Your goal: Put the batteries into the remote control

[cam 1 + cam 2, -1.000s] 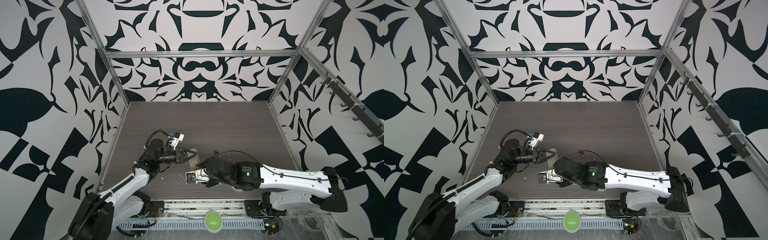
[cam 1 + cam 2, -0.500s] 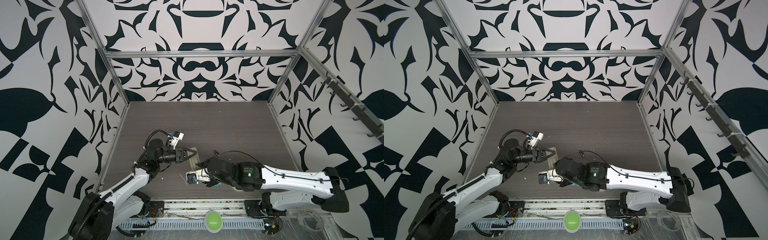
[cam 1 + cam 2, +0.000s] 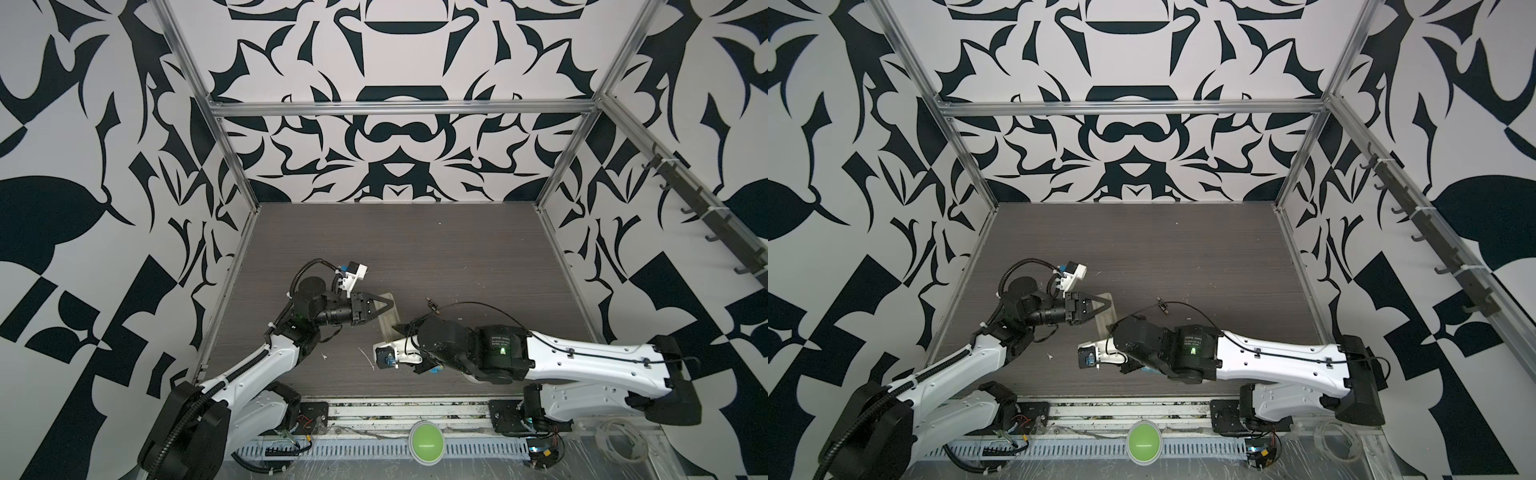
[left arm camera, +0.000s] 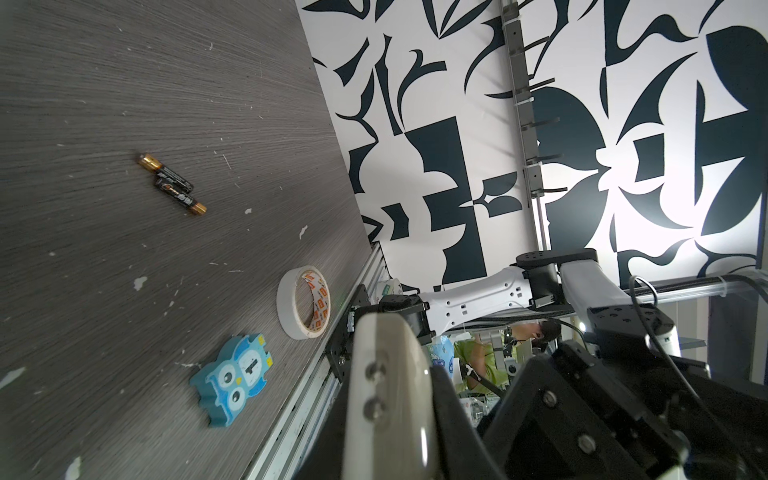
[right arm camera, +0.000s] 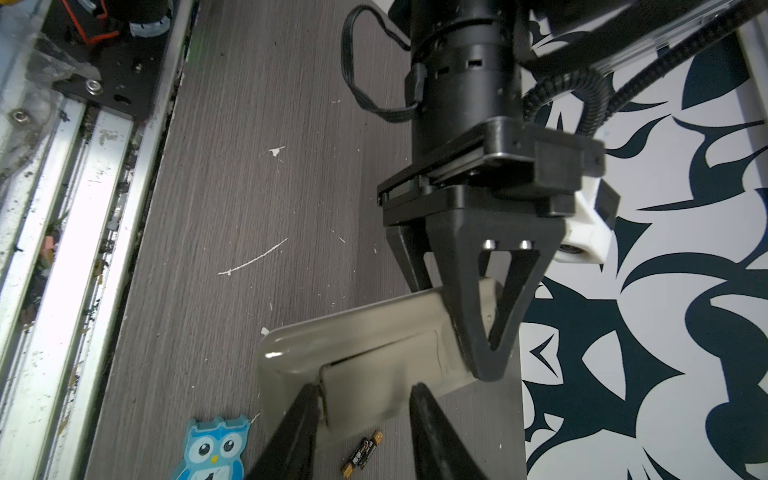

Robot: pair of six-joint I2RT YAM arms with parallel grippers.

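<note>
My two arms met near the front of a dark, wood-grain worktop [image 5: 249, 187], inside a booth with black-and-white patterned walls. My left jaws were shut on one end of the remote [image 5: 374, 328], holding it with its plain off-white back toward my right wrist camera. I held it up well clear of the worktop. My right jaws stood partly open, and their fingertips [image 5: 307, 395] straddled the battery cover [image 5: 386, 357] at the remote's free end. One tip touched the cover's edge. They held nothing.

Little had changed over the last second. My left arm had kept its place and its grip. In both top views my right arm had only drawn back a touch from the remote [image 3: 388, 322]. The cover looked seated all round, bar a thin dark line along one edge (a gap or a shadow, I couldn't say).

The batteries [image 5: 362, 453] lay on the worktop beyond the remote, touching side by side and staggered, well apart from both jaws. A blue owl tile [image 5: 214, 449] lay near them, and a tape roll [image 4: 303, 303] sat just past it by the front rail.

I judged the task was at its opening step, because the cover had to come off before either battery could go in.
</note>
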